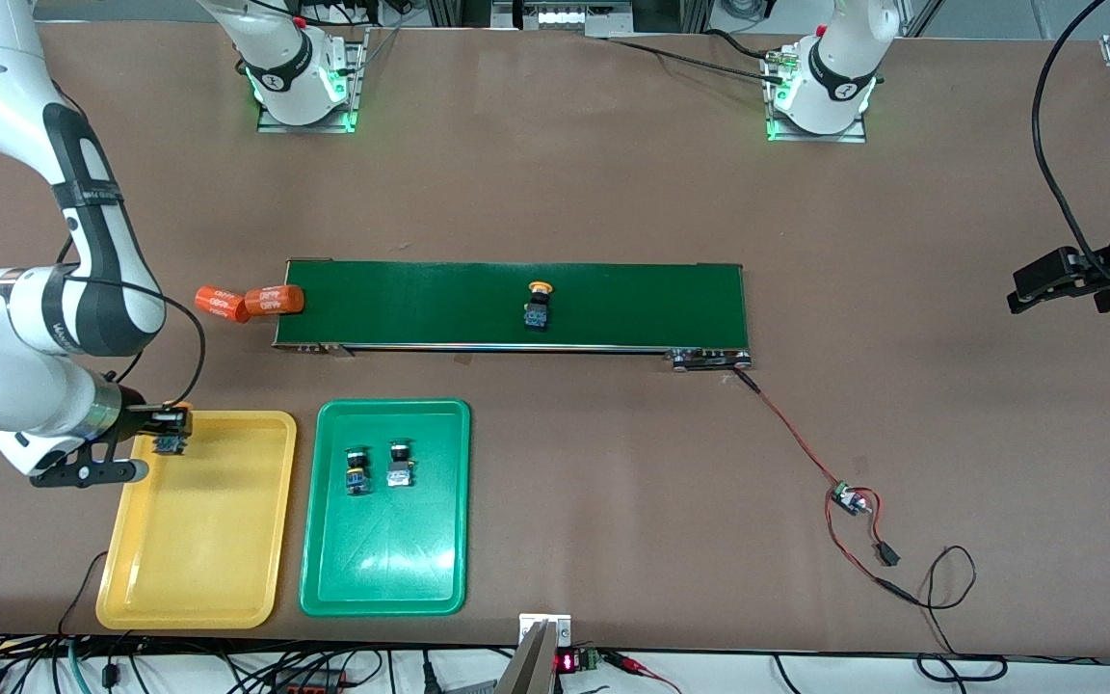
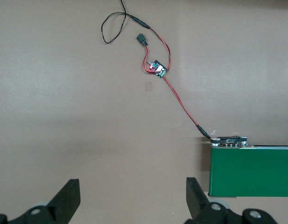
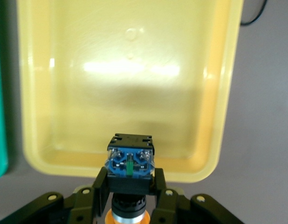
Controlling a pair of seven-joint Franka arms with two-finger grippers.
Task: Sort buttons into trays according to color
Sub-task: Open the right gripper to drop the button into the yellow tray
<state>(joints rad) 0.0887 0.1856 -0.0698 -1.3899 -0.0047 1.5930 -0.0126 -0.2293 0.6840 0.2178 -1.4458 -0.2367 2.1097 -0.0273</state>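
I see right gripper [image 1: 171, 430] over yellow tray [image 1: 198, 569], fingers clamping yellow-capped button [image 3: 129, 161]. Left gripper [image 2: 133, 198] waits over bare surface [image 1: 902, 241], fingers spread wide, nothing between.

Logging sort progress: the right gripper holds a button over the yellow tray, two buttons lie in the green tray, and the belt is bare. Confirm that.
One thing is wrong: the belt is not bare. The front view shows a yellow-capped button on it. The rest holds: the right gripper has its jaws shut on a button over the yellow tray, and two buttons lie in the green tray.
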